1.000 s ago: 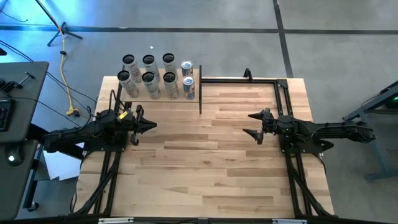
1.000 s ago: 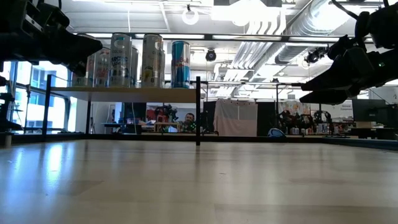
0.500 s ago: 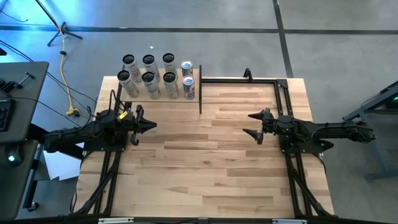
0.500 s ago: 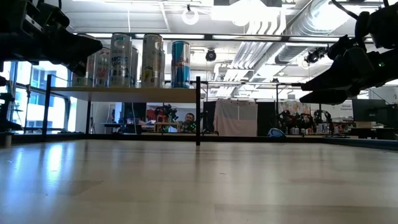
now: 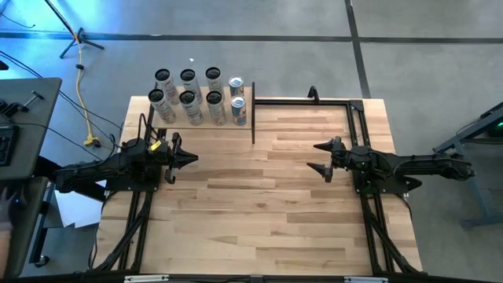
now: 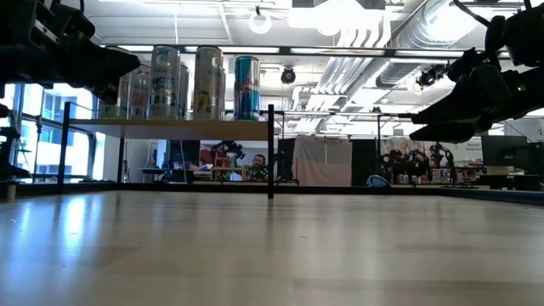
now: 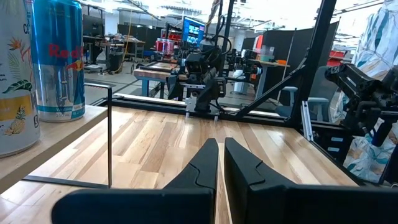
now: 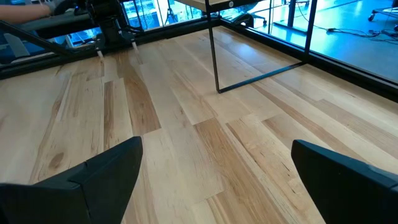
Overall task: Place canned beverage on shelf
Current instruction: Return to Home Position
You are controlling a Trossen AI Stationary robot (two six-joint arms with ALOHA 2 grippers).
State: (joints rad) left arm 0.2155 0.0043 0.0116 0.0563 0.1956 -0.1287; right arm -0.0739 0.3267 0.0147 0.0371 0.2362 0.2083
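Eight cans (image 5: pixel 213 99) stand upright in two rows on the shelf (image 6: pixel 183 127), which sits close beyond my left gripper (image 5: pixel 193 159) and well across from my right gripper (image 5: pixel 314 156). My left fingers are drawn almost together on nothing, and my right fingers are spread wide, holding nothing. Both grippers hover above the table (image 5: pixel 259 204), tips pointing toward each other.

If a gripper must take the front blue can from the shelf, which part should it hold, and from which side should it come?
Probably hold the front blue can at mid-height on its upright round body, coming level from the open table side of the shelf. A white can stands close beside it, the other blue can behind, a black post near its other side.
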